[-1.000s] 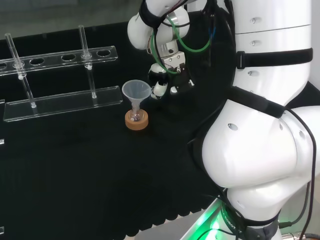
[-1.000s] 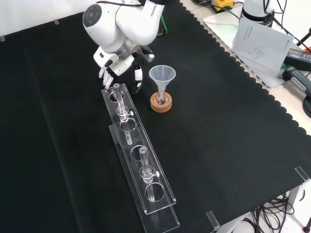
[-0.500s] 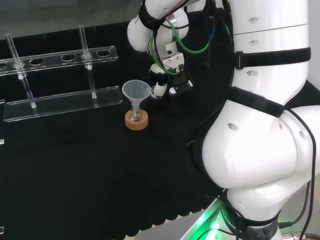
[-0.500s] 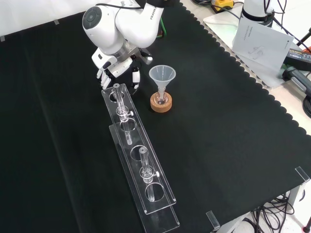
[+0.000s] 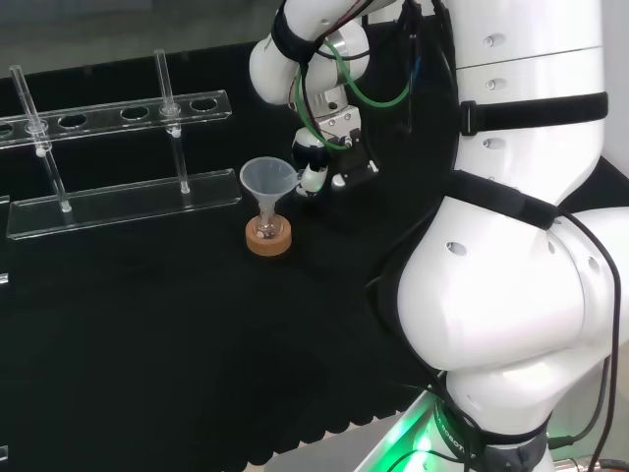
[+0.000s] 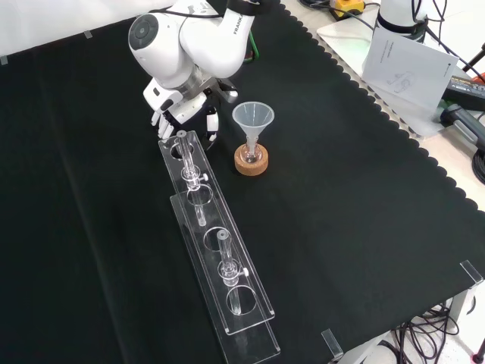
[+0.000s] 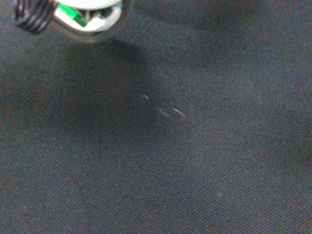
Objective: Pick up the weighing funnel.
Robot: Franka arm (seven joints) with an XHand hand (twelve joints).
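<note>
The hand (image 5: pixel 316 165) hangs low over the black cloth, just right of the big funnel (image 5: pixel 265 179) in the head view. From the front, the hand (image 6: pixel 186 110) sits left of the funnel (image 6: pixel 253 116), at the far end of the tube rack. Its fingers (image 6: pixel 162 115) point down at the cloth, relaxed and apart from the thumb (image 6: pixel 213 121), with nothing plainly between them. The wrist view looks down on bare cloth with a few faint glints (image 7: pixel 163 111); I cannot tell what they are. A blurred part of the hand (image 7: pixel 83 14) shows at that view's edge.
The funnel stands in a small flask on a cork ring (image 6: pixel 251 161). A long clear tube rack (image 6: pixel 220 258) with two glass tubes runs from the hand toward the front edge. Papers and cables (image 6: pixel 409 64) lie beyond the cloth's right edge.
The hand has barely moved. The funnel and the rack have stayed put.
</note>
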